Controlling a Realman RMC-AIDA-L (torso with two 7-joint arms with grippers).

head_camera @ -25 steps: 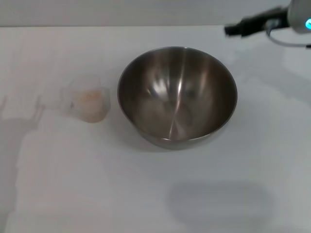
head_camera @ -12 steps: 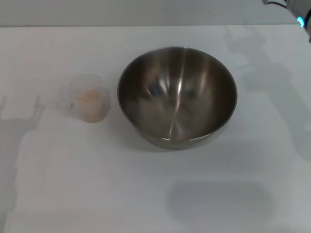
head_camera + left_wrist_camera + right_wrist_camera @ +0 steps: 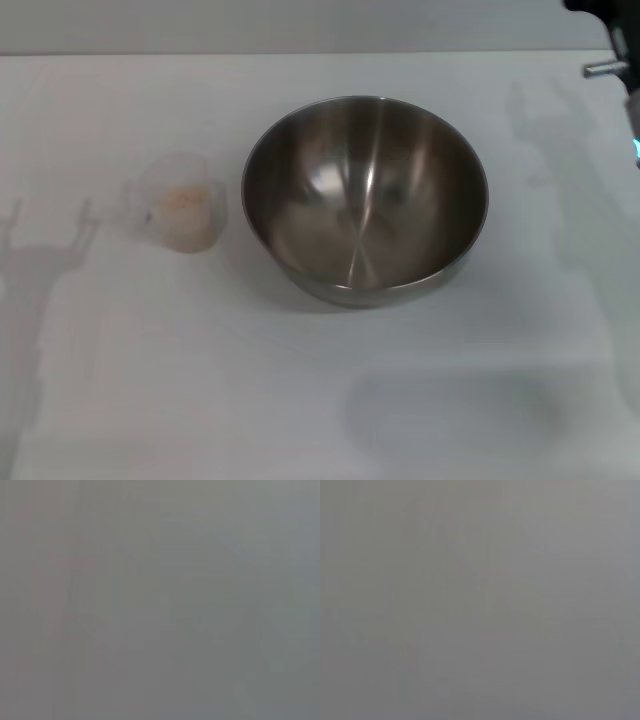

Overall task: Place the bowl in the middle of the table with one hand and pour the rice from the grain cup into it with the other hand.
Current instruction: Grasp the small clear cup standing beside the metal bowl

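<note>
The stainless-steel bowl (image 3: 365, 198) stands upright and empty near the middle of the white table (image 3: 320, 400) in the head view. The clear grain cup (image 3: 180, 212) stands upright to its left, apart from it, with pale rice (image 3: 183, 201) inside. Only a dark edge of my right arm (image 3: 612, 40) shows at the far top right corner; its gripper is out of view. My left gripper is out of view; only a faint shadow falls on the table's left side. Both wrist views show only plain grey.
The table's far edge (image 3: 300, 53) runs along the top of the head view. Soft shadows lie on the table at the left, the far right and in front of the bowl.
My right arm has drawn back from beyond the bowl toward the upper right corner, nearly leaving the head view. The bowl and the cup have not moved.
</note>
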